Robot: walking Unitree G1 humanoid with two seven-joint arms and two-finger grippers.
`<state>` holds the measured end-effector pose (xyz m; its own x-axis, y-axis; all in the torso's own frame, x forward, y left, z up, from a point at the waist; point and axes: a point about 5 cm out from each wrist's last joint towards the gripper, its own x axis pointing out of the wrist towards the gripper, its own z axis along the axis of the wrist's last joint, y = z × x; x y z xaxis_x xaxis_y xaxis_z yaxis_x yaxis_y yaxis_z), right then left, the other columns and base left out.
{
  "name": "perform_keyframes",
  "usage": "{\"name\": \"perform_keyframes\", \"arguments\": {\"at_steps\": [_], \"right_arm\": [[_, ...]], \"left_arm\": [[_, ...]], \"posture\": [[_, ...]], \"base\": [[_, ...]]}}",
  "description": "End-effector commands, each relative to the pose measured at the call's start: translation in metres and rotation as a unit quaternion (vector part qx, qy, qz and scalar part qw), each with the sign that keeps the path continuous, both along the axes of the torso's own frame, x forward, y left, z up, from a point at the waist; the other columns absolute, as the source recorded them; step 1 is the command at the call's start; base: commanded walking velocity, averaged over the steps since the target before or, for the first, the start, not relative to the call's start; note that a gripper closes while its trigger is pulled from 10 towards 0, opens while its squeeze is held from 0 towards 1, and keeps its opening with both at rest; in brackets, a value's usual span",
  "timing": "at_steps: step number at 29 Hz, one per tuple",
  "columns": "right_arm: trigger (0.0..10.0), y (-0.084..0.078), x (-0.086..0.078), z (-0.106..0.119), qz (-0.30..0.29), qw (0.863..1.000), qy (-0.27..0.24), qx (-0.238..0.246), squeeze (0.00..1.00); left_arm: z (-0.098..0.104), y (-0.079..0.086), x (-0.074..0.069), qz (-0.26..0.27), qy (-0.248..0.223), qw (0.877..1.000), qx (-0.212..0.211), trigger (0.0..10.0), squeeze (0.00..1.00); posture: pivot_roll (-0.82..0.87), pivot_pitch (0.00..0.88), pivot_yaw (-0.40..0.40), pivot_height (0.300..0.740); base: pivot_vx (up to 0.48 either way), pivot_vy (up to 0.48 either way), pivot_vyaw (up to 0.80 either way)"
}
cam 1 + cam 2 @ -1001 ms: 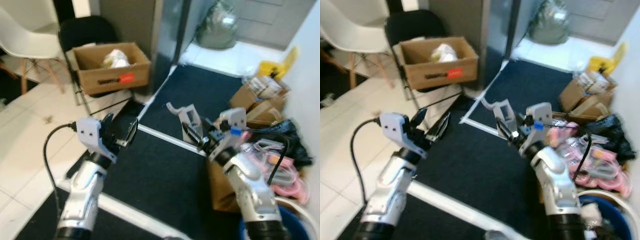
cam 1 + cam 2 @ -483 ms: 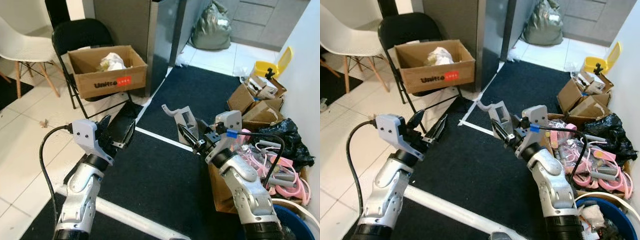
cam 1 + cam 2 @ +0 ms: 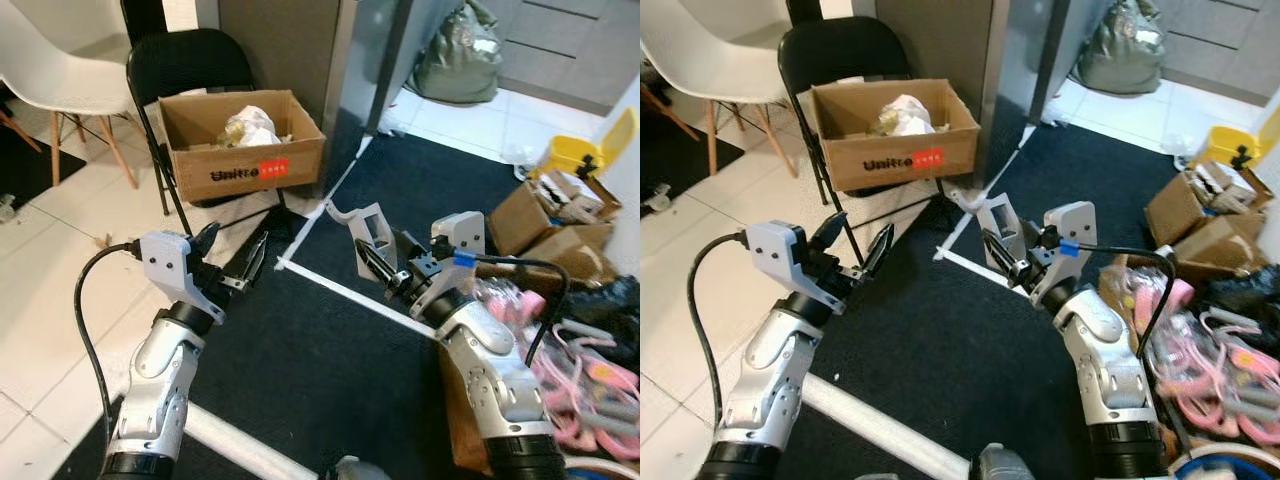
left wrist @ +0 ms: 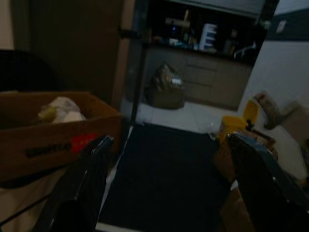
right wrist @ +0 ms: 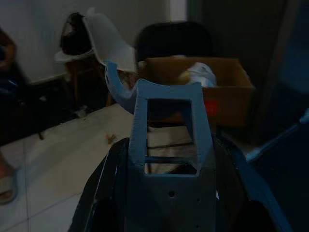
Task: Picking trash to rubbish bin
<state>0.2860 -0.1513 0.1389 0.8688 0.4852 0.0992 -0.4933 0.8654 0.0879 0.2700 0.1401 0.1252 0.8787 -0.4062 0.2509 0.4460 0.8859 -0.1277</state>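
Observation:
My right gripper [image 3: 376, 266] is shut on a grey plastic bracket [image 3: 364, 232], held up over the dark carpet; in the right wrist view the bracket [image 5: 168, 145] sits between both black fingers [image 5: 107, 193]. My left gripper [image 3: 238, 250] is open and empty, raised at the same height to the left, with its fingers [image 4: 84, 181] spread wide. Ahead and to the left, a brown cardboard box [image 3: 250, 176] rests on a black chair [image 3: 186, 64] and holds crumpled paper [image 3: 250, 125].
A white chair [image 3: 55, 65] stands at far left. A grey-green sack [image 3: 460, 55] lies at the back. Small cardboard boxes [image 3: 550, 215], a yellow container [image 3: 580, 155] and pink hangers [image 3: 590, 350] crowd the right. A white bar [image 3: 240, 448] crosses the floor below my arms.
The camera has turned, so the box and chair sit nearer the middle and the clutter on the right slid toward the edge. Both arms keep their pose; the bracket stays held.

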Motion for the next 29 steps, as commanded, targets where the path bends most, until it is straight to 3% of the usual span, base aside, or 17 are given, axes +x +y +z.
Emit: {"name": "perform_keyframes", "arguments": {"at_steps": [1,29], "right_arm": [[10.0,-0.0042,0.0007,0.0016,-0.007,1.000,-0.006,-0.003,0.00],[10.0,-0.0044,0.0028,-0.0026,-0.007,1.000,-0.001,-0.007,0.00]], "left_arm": [[-0.0036,-0.0013,-0.0017,-0.005,0.008,1.000,0.000,10.0,0.00],[-0.0042,-0.0009,-0.0015,-0.008,0.008,1.000,0.000,10.0,0.00]], "posture": [[0.00,0.000,-0.038,0.740],[0.00,0.000,-0.038,0.740]], "base": [[0.394,0.000,0.00],[0.396,0.000,0.00]]}}
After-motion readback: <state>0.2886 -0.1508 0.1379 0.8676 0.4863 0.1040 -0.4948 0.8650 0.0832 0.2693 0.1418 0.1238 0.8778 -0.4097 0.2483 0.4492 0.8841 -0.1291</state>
